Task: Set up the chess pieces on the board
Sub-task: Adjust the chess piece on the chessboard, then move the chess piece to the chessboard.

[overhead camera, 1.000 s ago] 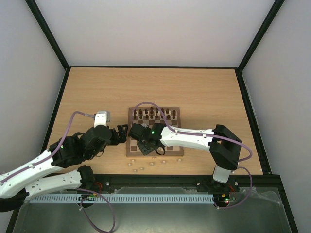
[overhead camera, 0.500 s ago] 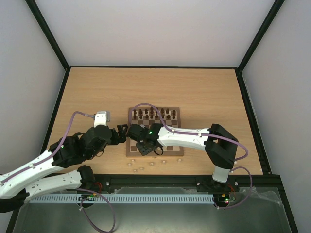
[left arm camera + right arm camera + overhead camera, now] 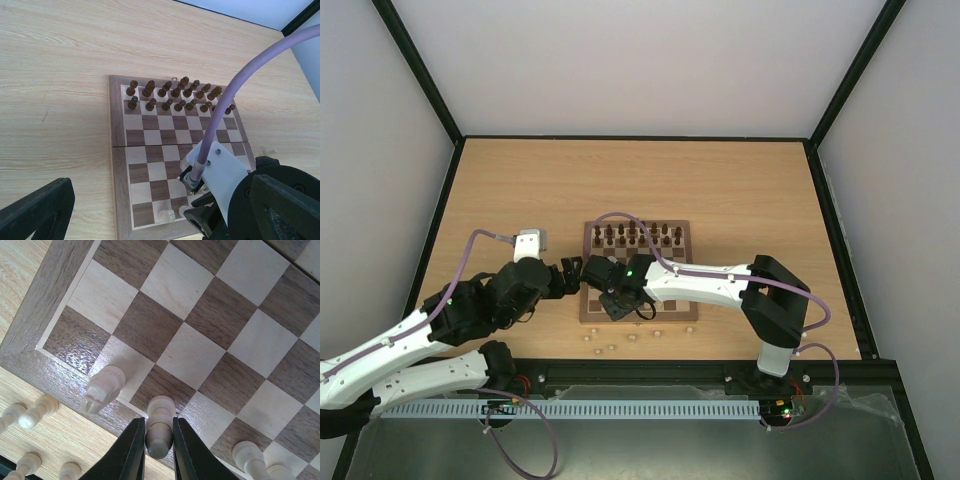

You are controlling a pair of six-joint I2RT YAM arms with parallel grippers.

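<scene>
- The wooden table (image 3: 740, 190) carries everything; the board (image 3: 677, 256) lies a little toward 6 o'clock of its middle.
- The left arm (image 3: 410, 345) reaches in from 8 o'clock. The right arm (image 3: 710, 285) stretches from 4 o'clock across the near half of the board.
- The board is a square of dark and cream checks with a dark brown border. Its 12 o'clock edge faces away from the arms.
- The left gripper (image 3: 572, 272) hangs just off the board's 9 o'clock edge, its jaws spread wide apart.
- The right gripper (image 3: 159, 440) is over the board's 7 o'clock corner. Its jaws are drawn narrow and pinch a pale piece (image 3: 160, 422) over the near-edge row. I cannot tell whether its base touches the board.
- The dark pieces (image 3: 175, 95) stand upright in two rows along the board's 12 o'clock edge.
- In the right wrist view, a pale knight (image 3: 102, 387) stands on a cream square at 10 o'clock of the held piece, close but apart from it. Another pale piece (image 3: 247, 455) stands at 4 o'clock.
- Loose pale pieces (image 3: 610, 346) lie scattered on the table just past the board's 6 o'clock edge.
</scene>
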